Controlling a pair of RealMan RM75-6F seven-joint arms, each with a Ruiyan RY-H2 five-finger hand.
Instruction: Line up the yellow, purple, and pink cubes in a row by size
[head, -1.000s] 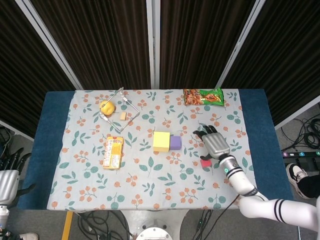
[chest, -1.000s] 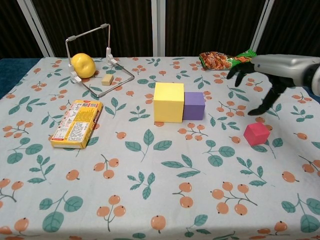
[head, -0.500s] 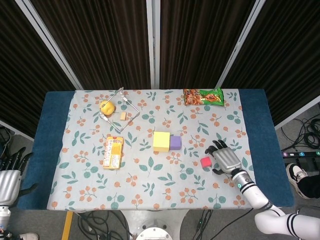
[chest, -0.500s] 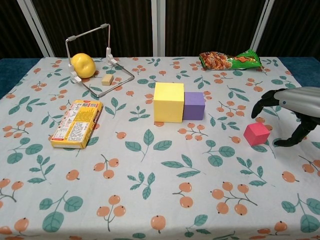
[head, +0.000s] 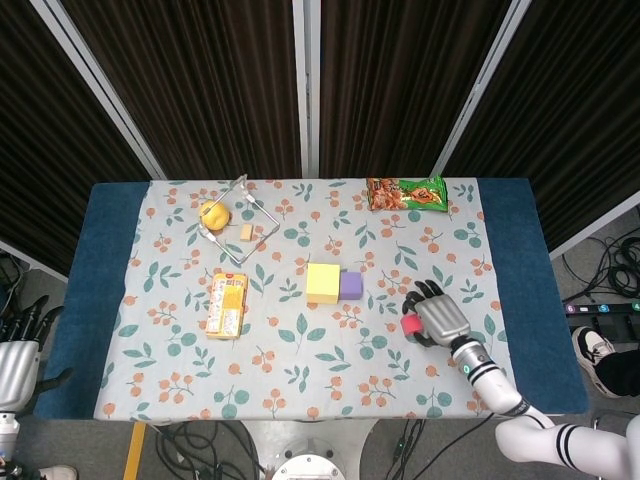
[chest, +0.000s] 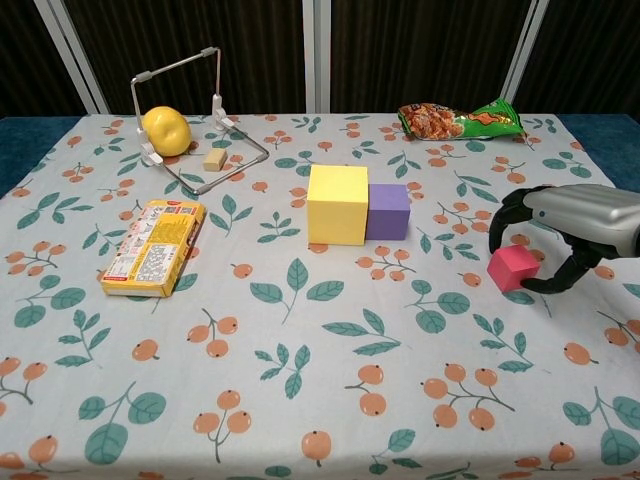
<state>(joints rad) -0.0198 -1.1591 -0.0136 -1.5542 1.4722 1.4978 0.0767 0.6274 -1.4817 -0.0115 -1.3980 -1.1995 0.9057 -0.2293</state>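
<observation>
Our right hand (chest: 560, 232) has come down and now curls around the pink cube (chest: 514, 268). Its fingers look apart, maybe just touching the cube, not squeezing yet. The pink cube sits well apart from the yellow cube (chest: 337, 205) and purple cube (chest: 388, 211), which touch mid-table. So next we grab it. Our left hand (head: 14, 365) waits off the left edge, fingers apart.

Big cube (chest: 337, 205) sat mid-table (chest: 300, 400), w/ mid-size cube (chest: 388, 211) touching its right side. Small cube (chest: 514, 268) lay further right & nearer, apart from them, under right hand (chest: 565, 225). Box (chest: 155, 247) lay left; wire stand (chest: 190, 110) w/ fruit (chest: 166, 130) far left; snack bag (chest: 460, 119) far right.
</observation>
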